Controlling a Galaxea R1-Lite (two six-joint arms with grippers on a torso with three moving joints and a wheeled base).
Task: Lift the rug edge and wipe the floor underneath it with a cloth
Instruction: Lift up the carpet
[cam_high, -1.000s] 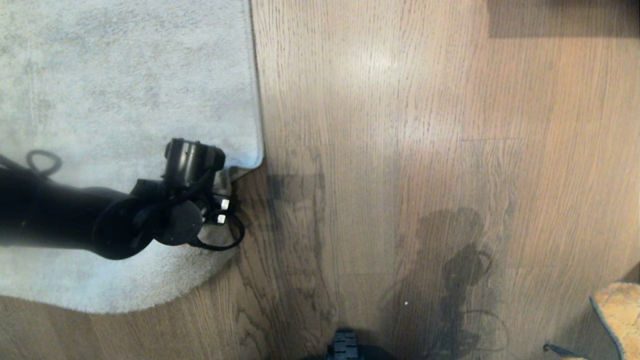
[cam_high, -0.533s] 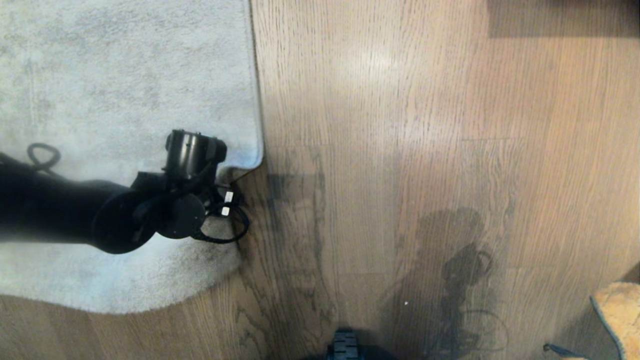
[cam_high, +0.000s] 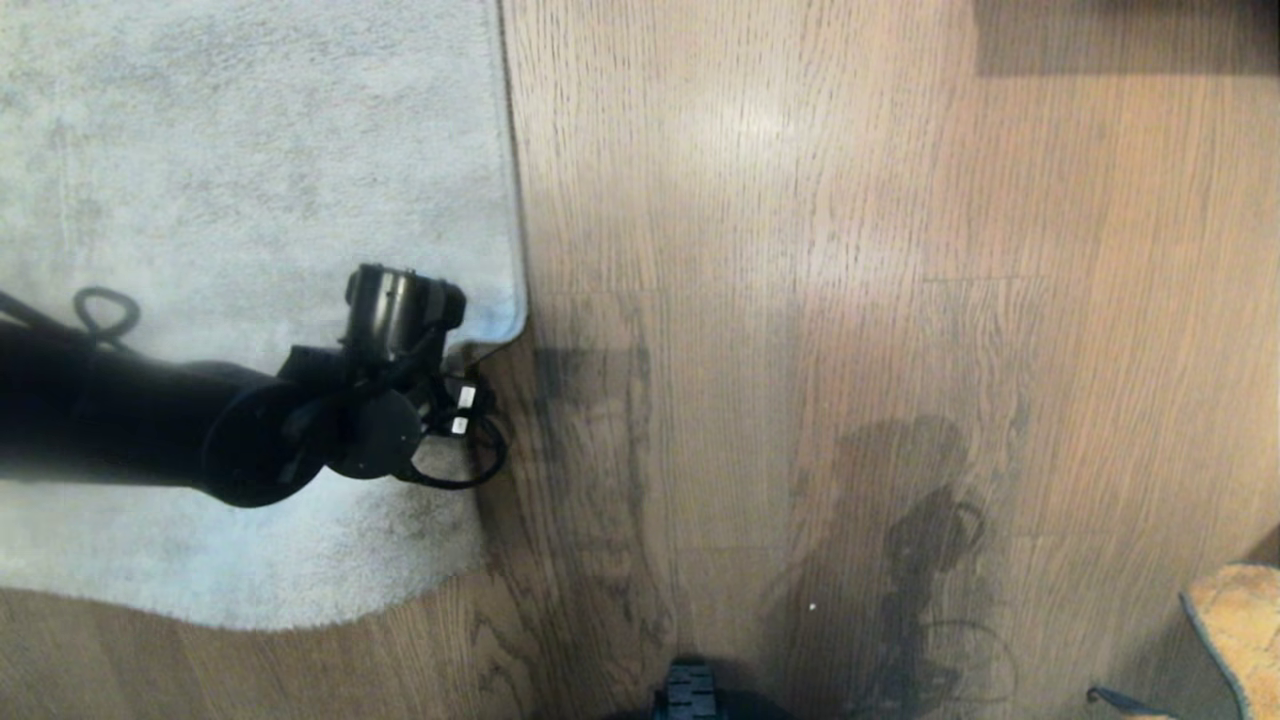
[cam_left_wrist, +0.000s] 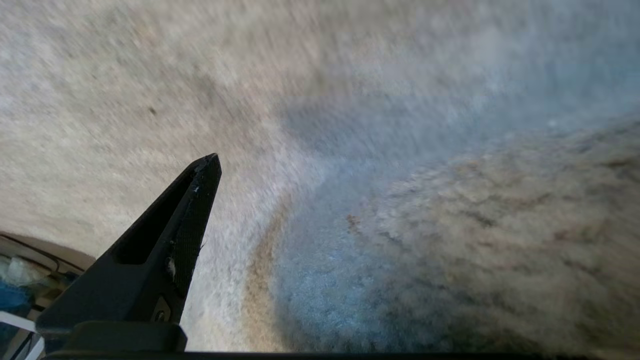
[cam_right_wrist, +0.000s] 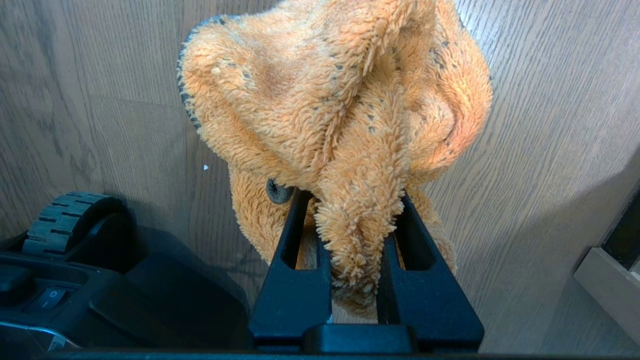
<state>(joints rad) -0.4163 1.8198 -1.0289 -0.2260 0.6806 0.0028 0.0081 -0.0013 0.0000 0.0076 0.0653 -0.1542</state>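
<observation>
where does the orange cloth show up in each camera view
Head view: the cloth shows at the lower right corner, cut by the frame.
Left wrist view: not in it.
Right wrist view: the cloth fills the upper centre, pinched by the right gripper.
Shared landmark: the floor.

Left arm (cam_high: 150, 425) reaches in from the left, wrist bent down, left pincer (cam_left_wrist: 320, 240) spread wide; right pincer (cam_right_wrist: 355, 220) sits low, clamped tight.
</observation>
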